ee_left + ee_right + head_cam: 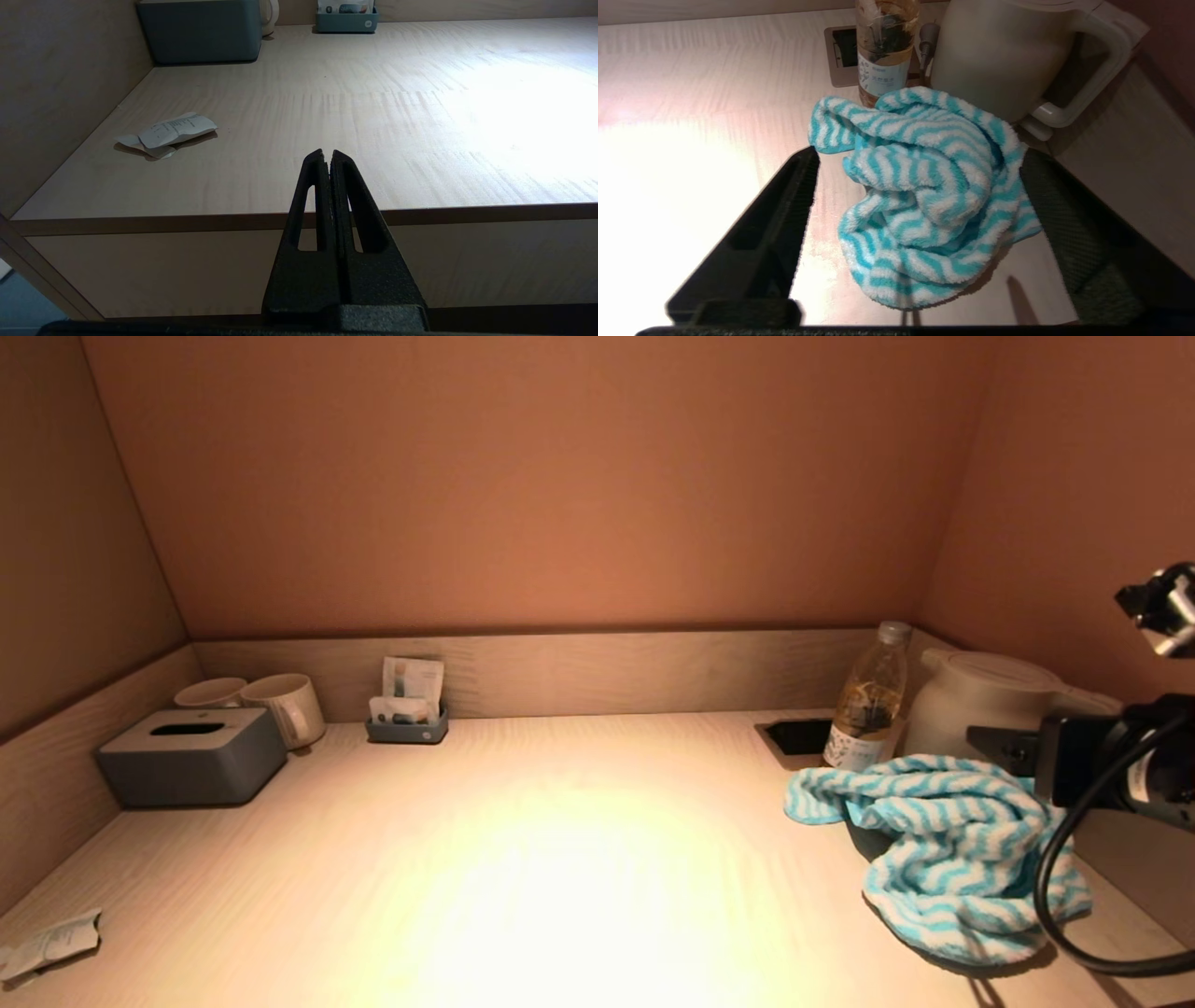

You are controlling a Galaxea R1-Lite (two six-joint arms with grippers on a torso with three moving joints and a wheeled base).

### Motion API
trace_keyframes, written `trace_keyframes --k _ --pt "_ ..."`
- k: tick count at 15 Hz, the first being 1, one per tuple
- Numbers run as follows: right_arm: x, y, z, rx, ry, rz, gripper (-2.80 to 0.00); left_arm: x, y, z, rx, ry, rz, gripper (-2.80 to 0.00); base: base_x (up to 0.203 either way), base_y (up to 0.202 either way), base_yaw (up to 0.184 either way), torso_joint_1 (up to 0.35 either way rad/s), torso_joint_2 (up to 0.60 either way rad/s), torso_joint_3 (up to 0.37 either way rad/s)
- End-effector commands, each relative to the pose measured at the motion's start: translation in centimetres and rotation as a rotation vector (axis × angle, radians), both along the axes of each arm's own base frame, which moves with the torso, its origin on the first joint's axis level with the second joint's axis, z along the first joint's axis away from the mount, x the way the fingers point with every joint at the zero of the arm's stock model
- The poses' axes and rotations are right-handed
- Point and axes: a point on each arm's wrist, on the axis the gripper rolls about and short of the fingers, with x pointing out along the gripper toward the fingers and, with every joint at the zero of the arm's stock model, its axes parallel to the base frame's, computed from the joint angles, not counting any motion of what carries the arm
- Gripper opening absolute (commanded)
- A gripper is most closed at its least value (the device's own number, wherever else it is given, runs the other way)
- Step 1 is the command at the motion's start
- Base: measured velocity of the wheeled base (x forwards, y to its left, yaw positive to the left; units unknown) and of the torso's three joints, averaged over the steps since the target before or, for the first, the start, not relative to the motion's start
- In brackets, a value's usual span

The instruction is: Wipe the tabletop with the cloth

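Observation:
The turquoise-and-white zigzag cloth (pixel 943 849) lies bunched on the pale wood-grain tabletop (pixel 560 859) at the right, in front of the bottle and kettle. My right gripper (pixel 934 791) is open. In the right wrist view its fingers (pixel 794 196) stand on either side of the cloth (pixel 924 196), not closed on it. My left gripper (pixel 327 154) is shut and empty. It hangs low in front of the tabletop's front edge (pixel 467 212), out of the head view.
A tea bottle (pixel 868 700) and a white kettle (pixel 980 709) stand behind the cloth beside a dark square cut-out (pixel 798 735). A grey tissue box (pixel 191 756), two mugs (pixel 280 705) and a sachet holder (pixel 407 719) stand at the back left. A crumpled paper wrapper (pixel 47 943) lies at the front left.

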Motion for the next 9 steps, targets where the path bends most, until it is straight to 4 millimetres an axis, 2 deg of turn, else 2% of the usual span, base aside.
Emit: trace_keyframes --k 1,5,9 --pt "-0.8 0.0 0.5 -0.003 -0.031 0.002 -2.8 0.0 0.0 0.0 0.0 0.0 0.0 -2.8 0.0 0.0 0.0 0.0 0.0 0.0" --pt "-2.3 -0.1 1.4 -0.004 -0.083 0.005 -2.8 0.0 0.0 0.0 0.0 0.0 0.0 -2.8 0.0 0.0 0.0 0.0 0.0 0.0" --pt "-5.4 -0.3 2.6 0.001 -0.167 0.008 -2.8 0.0 0.0 0.0 0.0 0.0 0.0 -2.8 0.0 0.0 0.0 0.0 0.0 0.0"
